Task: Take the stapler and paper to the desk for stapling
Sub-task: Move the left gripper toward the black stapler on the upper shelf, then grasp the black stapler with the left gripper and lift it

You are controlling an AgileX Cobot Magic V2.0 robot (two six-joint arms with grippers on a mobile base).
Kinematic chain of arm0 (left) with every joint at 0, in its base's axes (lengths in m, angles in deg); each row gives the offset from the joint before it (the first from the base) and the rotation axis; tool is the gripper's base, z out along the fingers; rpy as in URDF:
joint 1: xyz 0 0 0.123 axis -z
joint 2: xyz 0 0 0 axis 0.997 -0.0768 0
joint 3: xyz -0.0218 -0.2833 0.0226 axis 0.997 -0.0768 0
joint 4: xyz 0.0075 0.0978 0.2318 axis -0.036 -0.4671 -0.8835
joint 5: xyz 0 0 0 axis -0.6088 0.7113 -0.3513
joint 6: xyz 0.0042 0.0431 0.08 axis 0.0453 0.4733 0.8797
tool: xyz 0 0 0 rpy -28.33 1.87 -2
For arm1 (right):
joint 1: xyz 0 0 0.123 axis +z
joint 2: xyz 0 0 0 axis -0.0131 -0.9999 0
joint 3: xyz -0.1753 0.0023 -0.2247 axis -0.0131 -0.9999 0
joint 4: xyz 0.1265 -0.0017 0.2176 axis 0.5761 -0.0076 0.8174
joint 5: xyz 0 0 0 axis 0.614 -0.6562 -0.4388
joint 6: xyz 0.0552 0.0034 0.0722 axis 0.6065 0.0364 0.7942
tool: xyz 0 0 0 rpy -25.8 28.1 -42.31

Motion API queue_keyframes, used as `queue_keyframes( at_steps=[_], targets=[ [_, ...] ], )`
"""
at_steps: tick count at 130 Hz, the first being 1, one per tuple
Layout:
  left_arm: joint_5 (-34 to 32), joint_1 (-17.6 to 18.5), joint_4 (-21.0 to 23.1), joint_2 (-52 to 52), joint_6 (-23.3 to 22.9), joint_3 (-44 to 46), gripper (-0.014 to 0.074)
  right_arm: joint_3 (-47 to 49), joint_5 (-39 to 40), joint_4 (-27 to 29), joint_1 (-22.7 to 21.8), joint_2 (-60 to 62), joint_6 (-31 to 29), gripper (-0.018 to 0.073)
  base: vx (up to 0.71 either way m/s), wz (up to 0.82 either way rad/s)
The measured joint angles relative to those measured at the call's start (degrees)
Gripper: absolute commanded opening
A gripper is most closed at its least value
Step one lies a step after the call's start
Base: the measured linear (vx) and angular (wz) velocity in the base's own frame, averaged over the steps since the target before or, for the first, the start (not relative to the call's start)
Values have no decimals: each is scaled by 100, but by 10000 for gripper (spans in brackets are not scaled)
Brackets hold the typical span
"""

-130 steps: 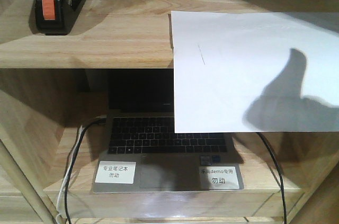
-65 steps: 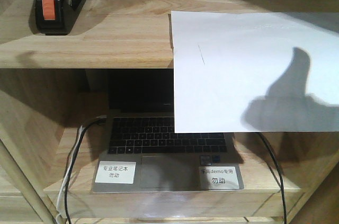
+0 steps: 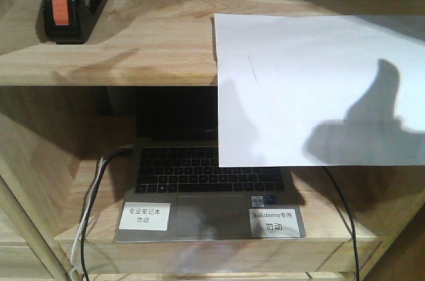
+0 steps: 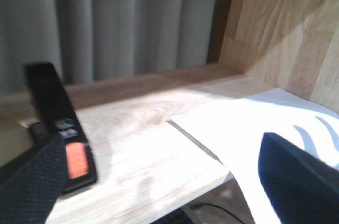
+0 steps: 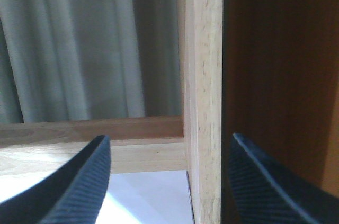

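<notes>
Stapler: the stapler is black with an orange-red patch facing up. It sits at the far left of the upper shelf, near the front edge, and nothing grips it.
Paper: the paper is one white sheet lying flat on the right part of the same shelf. Its near half hangs out past the shelf's front edge. A faint crease mark shows near its left side.
Stapler to paper: well apart, with bare wood between them.
Shadow: a dark, thumb-like shadow falls across the right half of the sheet.
Left gripper: the left gripper has its jaws spread wide and empty. In the left wrist view one dark fingertip sits at each lower corner. The left one overlaps the blurred stapler's near end, and I cannot tell whether they touch. The right one hangs over the sheet.
Right gripper: the right gripper also has its jaws apart and holds nothing. In its own wrist view, its fingertips frame a light wood upright, with a corner of the white sheet low between them.
Lower shelf: an open laptop stands under the upper board. The overhanging sheet hides the right part of its screen and keyboard.
Labels: two white labels with Chinese text are stuck on the palm rest, one at each side of the touchpad.
Cables: a dark cable runs down at the laptop's left, and another runs down at its right.
Background: grey curtain hangs behind the shelf.
</notes>
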Motion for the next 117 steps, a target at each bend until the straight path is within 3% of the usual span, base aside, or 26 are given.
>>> queue_keyframes(
  at_steps=[32, 58, 75, 117],
  targets=[
    [-206, 118, 62, -154, -5, 0, 664, 0, 6, -5, 0, 0, 0, 444, 0, 0],
    [-192, 118, -322, -720, -339, 374, 660, 0, 6, -5, 0, 0, 0, 444, 0, 0],
    [469, 118, -875, -1518, -1022, 1194, 660, 0, 6, -5, 0, 0, 0, 444, 0, 0],
    [2624, 118, -2365, -3234, -2168, 3383, 659, 0, 6, -5, 0, 0, 0, 444, 0, 0]
  ],
)
